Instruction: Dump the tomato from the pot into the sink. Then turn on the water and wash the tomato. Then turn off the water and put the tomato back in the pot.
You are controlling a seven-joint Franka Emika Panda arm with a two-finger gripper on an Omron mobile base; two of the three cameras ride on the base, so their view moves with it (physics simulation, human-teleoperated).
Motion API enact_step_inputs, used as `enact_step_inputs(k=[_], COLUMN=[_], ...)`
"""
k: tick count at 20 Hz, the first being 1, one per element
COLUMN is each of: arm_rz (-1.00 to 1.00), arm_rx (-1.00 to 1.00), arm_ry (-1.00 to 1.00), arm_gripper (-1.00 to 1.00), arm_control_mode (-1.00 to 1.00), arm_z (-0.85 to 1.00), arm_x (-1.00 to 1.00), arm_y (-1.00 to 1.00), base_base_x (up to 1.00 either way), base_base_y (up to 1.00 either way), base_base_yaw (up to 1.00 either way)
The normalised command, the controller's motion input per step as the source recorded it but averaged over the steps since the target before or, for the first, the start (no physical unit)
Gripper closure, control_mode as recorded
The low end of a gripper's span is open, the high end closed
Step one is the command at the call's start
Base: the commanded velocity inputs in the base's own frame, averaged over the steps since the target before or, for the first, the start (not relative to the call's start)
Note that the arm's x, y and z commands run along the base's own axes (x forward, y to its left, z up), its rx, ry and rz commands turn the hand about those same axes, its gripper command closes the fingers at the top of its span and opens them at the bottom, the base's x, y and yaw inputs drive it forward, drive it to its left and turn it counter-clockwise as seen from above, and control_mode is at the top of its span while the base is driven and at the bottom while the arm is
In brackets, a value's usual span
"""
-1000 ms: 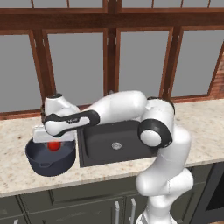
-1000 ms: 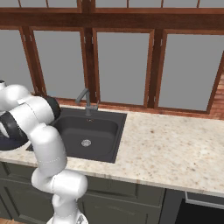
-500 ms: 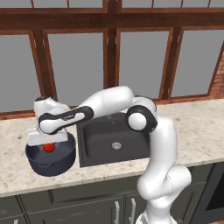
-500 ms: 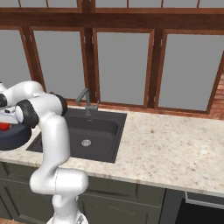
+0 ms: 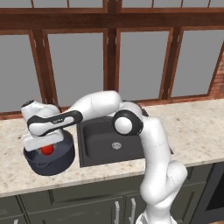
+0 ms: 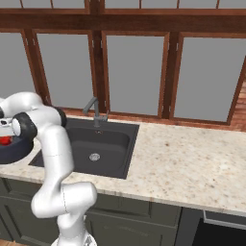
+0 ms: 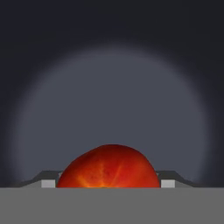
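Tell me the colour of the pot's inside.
Dark blue-grey; the pot shows it best in the hand view.

Red tomato (image 5: 47, 149) inside pot (image 5: 54, 162)

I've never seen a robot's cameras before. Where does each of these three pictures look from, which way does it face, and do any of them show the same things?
Left base view: behind the arm on its left, facing forward and down at the counter; the white arm reaches left over the pot beside the sink.
Right base view: behind on the right, facing the sink; the arm bends to the left edge.
Hand view: on the hand, looking down into the pot; the gripper flanks the tomato.
Shared: all show the tomato.
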Motion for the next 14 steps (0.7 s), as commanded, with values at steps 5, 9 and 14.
enact_step_inputs(k=[5, 9, 14], arm_rz=[0.02, 0.01, 0.01], arm_rx=[-0.07, -0.02, 0.0], arm_ry=[0.0, -0.01, -0.04], arm_gripper=[-1.0, -1.0, -1.0], arm_control_mode=[-1.0, -1.0, -1.0], arm_z=[-0.12, 0.02, 0.14], arm_x=[0.01, -0.16, -0.33], arm_y=[-0.25, -0.63, -0.91], base_base_x=[0.0, 0.0, 0.0], base_base_y=[0.0, 0.0, 0.0], base_base_yaw=[0.0, 0.0, 0.0])
